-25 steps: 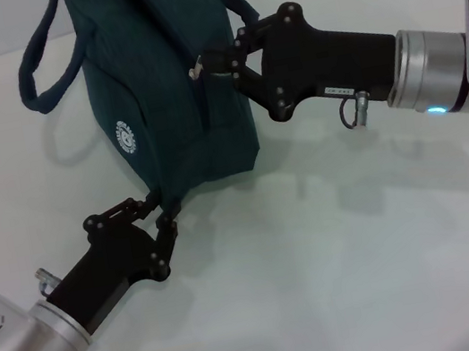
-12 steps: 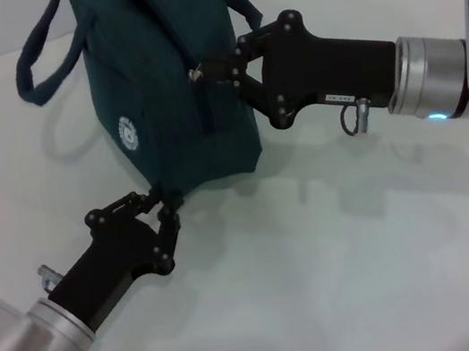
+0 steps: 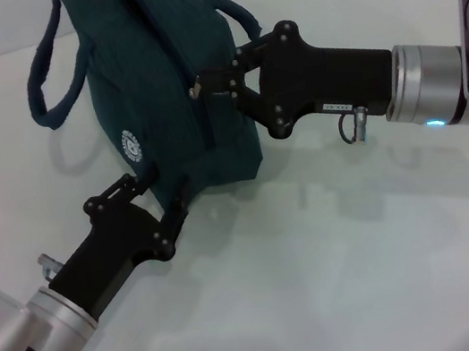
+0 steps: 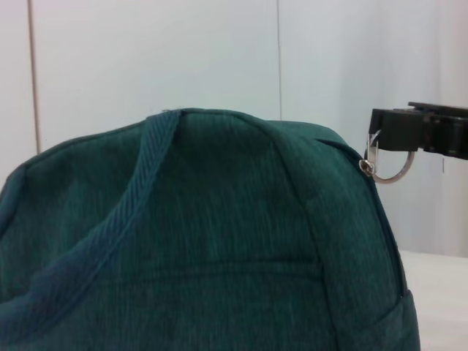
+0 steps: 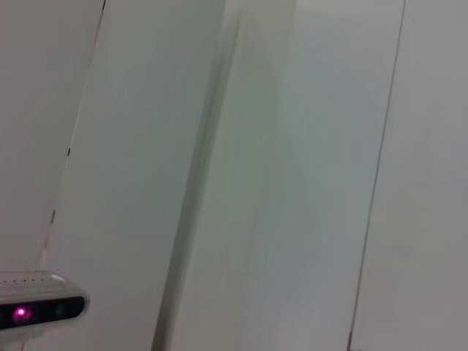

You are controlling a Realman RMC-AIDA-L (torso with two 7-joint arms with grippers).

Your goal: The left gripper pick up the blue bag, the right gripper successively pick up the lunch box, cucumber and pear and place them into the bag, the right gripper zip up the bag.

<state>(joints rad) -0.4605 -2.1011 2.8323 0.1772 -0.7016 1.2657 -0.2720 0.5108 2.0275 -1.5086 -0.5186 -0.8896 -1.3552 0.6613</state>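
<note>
A: What is changing in the head view right now?

B: The blue bag [image 3: 170, 96] is tipping and sitting a little higher toward the upper left of the frame than half a second ago, and the right gripper [image 3: 211, 82] is holding still at the zipper line with the ring pull [image 4: 387, 162] pinched in its tips. The zip looks nearly run to its end (my reading only), so the closing step is probably almost done.

A: And the lunch box, cucumber and pear?

B: None are showing anywhere; presumably they are inside the bag.

A: How is the right pincer standing?

B: Its fingers are drawn nearly together, clamping the pull at the bag's upper right edge, centre of the frame.

A: The left one?

B: The left gripper [image 3: 162, 202] is pressing up against the bag's bottom corner, lower left of centre, fingers partly open around the fabric there, bracing the bag on the white table [image 3: 368, 261].
</note>
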